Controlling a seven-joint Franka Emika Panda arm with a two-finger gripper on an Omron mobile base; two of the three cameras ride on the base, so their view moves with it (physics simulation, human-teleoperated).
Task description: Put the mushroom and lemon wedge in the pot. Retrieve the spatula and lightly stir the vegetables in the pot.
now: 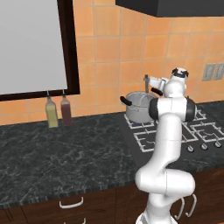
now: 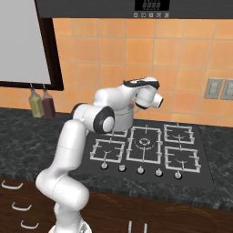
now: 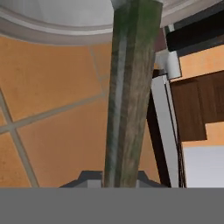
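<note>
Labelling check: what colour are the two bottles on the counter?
One bottle is yellowish, the other bottle dark red; clearest in left base view.

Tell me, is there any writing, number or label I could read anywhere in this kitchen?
No text can be read.
Display on the range hood: pale digits, too small and blurred to read.
Two bottles by the window: no label visible.
Stove knobs: no markings can be made out.

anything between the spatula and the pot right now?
Nothing visible. The gripper is shut on the spatula handle, which runs straight toward the pot rim in the hand view. Blade and pot contents can't be seen.
</note>
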